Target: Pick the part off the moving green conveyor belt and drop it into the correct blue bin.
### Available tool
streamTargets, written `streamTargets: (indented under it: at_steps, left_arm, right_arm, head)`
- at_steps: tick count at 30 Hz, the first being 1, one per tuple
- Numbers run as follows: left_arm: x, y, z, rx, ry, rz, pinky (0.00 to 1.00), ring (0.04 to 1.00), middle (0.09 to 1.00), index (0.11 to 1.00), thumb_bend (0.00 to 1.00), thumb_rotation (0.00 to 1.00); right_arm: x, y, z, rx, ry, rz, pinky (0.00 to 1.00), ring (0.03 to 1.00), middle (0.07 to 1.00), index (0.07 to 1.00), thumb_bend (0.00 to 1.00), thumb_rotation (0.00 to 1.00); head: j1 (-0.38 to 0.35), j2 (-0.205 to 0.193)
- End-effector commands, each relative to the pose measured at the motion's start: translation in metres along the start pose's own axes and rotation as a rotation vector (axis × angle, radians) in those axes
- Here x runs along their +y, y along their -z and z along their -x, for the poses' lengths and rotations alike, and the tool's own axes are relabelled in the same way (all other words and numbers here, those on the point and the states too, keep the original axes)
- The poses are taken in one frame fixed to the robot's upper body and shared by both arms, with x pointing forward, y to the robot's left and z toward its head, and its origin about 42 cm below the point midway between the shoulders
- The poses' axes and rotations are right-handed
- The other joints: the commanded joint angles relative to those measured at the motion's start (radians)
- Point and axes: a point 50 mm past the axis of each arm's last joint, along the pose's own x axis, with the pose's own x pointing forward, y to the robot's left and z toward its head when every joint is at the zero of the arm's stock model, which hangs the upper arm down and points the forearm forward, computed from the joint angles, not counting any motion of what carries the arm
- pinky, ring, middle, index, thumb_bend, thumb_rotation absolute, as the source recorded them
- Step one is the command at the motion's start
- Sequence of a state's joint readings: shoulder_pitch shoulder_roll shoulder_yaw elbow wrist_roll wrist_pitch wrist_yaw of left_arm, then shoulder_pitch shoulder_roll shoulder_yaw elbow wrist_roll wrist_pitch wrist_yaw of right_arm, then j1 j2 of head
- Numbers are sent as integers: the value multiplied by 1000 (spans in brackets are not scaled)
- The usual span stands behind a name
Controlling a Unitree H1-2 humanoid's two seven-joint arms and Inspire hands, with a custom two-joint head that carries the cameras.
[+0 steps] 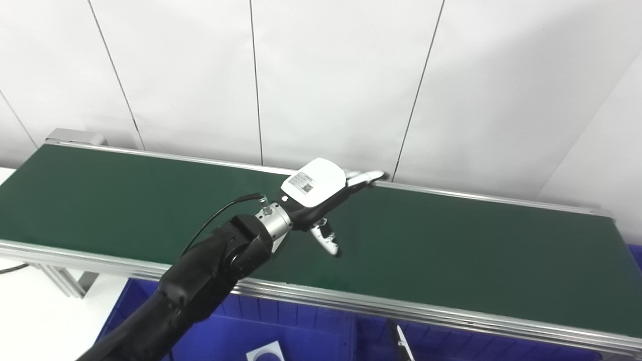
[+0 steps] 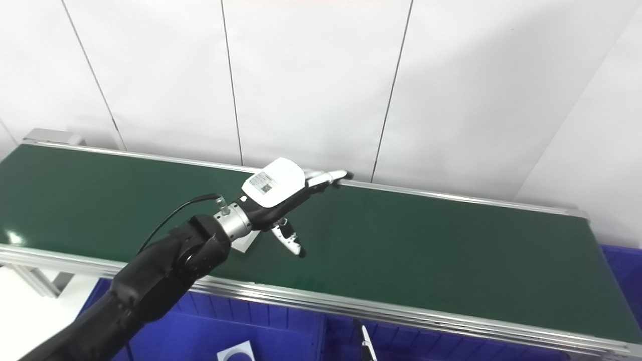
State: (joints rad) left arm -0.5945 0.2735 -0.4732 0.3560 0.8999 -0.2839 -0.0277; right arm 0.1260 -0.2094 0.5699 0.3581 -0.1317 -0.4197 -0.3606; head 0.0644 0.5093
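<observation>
Closest to the camera, tucked just under the near rail of the belt, is the row of dark blue plastic bins (image 1: pixel 301 326), with something white and flat lying in the left one and a thin white-edged finger of the right hand poking up further right.

Above those runs the long dark green conveyor belt (image 1: pixel 476 250) with its silver aluminium rails, and the left hand (image 1: pixel 326 200), black arm and white back plate, hangs over the middle of it. Fingers (image 1: pixel 368 176) are spread out flat toward the far rail, thumb pointing down at the belt, holding nothing.

The part: in the right eye view there's a small pale flat piece (image 2: pixel 245 244) on the belt just under the wrist; the arm hides it in the other view, so I can't tell its shape. Only a finger of the right hand is in view.

I'd say it's the reach/wait step, grasp not started. Next move needs timing: drop the hand, close on the part, then swing back to the bins.

Beyond the belt, just white wall panels (image 1: pixel 326 75).
</observation>
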Motion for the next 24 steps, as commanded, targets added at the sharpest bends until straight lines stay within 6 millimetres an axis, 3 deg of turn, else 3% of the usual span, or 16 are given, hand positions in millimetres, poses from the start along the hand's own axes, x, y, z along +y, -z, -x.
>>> streamTargets:
  at_steps: [1, 12, 19, 24]
  left_arm:
    - [24, 0, -25, -43, -31, -63, 571, 689, 805, 910, 1000, 111]
    - [-1, 6, -60, -60, 169, -175, 722, 814, 879, 897, 1000, 176]
    - [-9, 5, -76, -74, 259, -240, 753, 840, 893, 881, 1000, 187]
    - [-10, 5, -82, -86, 318, -247, 851, 908, 959, 919, 1000, 204]
  right_arm:
    - [2, -9, -4, -69, -1, -24, 998, 1000, 1000, 992, 938, 998]
    - [5, -11, -5, -76, -4, -23, 999, 1000, 1000, 985, 919, 990]
    - [6, -11, -6, -77, -1, -27, 1000, 1000, 1000, 986, 924, 982]
    - [8, -12, -7, -81, -3, -27, 1000, 1000, 1000, 986, 916, 982]
  head:
    - [-5, 0]
    - [-13, 1]
    - [-18, 1]
    - [-21, 2]
